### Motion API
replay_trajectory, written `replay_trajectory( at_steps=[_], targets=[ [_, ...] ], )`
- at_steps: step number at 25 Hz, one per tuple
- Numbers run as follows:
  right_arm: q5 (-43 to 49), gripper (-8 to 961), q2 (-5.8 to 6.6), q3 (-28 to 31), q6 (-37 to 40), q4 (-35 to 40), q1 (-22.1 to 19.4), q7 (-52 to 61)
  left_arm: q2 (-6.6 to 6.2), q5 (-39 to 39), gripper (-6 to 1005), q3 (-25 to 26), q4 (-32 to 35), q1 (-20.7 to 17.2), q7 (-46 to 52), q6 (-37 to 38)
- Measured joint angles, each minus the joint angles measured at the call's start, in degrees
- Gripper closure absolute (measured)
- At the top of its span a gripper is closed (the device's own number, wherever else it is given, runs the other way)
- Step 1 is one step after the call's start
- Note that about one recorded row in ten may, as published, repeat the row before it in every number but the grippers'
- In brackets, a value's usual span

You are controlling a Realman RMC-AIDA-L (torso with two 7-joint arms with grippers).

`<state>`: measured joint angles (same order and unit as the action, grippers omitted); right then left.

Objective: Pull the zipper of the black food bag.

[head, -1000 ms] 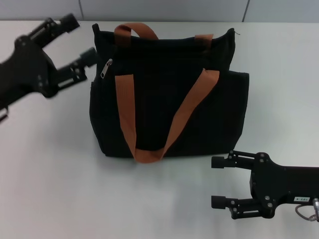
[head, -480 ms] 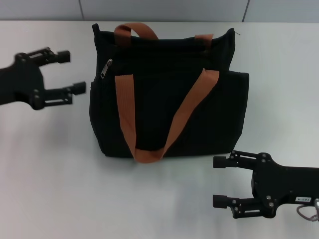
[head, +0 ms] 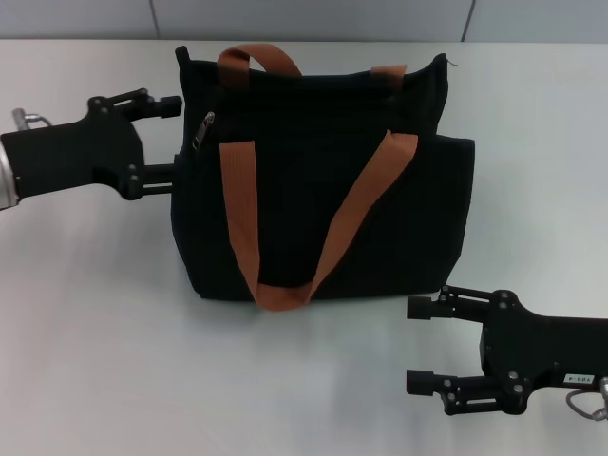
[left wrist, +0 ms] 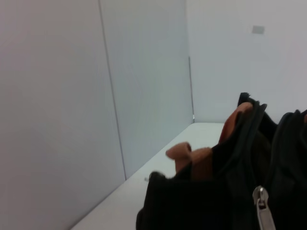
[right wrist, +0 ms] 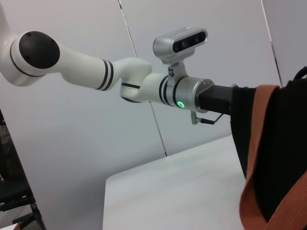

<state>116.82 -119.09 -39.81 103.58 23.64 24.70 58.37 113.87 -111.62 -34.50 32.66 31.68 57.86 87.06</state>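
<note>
At the left edge of the head view, your left gripper [head: 169, 141] is closing in on the bag: a second ago it was hanging tilted and apart from the fabric, and now it is lying level with its fingers spread wide, the upper one reaching to the bag's left edge below the top corner and the lower one touching the bag's left side. It is gripping nothing yet. Just to the right of those fingers, the zipper [head: 203, 130] is showing as a small silver tab near the upper left of the black food bag [head: 323, 199], hanging loose against the dark cloth; your left wrist view is also catching the tab at its lower right. The bag is standing upright in the centre of the frame on the white table [head: 95, 323], its orange-brown handles [head: 249, 218] draped down the front, and it is not shifting. At the lower right, your right gripper [head: 427, 345] is waiting open and empty, near the bag's lower right corner but apart from it. You are judging the approach nearly finished; the pinch on the tab is not yet made.
</note>
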Motion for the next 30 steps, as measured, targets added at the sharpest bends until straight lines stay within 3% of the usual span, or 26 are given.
replay_trajectory(
  at_steps=[8, 13, 22, 30],
  targets=[
    [-0.1, 179, -0.06, 0.0, 0.0, 0.0, 0.2, 0.6, 0.4, 0.5, 310, 1.5, 0.1, 0.1, -3.1, -0.4],
    [-0.3, 183, -0.08, 0.0, 0.0, 0.0, 0.3, 0.6, 0.4, 0.6, 513, 1.7, 0.1, -0.2, -3.4, -0.3],
    [-0.3, 189, -0.09, 0.0, -0.1, 0.0, 0.3, 0.6, 0.59, 0.6, 709, 1.7, 0.1, -0.3, -3.5, 0.3],
    [-6.2, 195, -0.16, 0.4, 3.6, -0.2, 1.4, 3.3, 0.66, 6.3, 943, 2.3, 0.5, -2.9, -5.0, 7.3]
  ],
)
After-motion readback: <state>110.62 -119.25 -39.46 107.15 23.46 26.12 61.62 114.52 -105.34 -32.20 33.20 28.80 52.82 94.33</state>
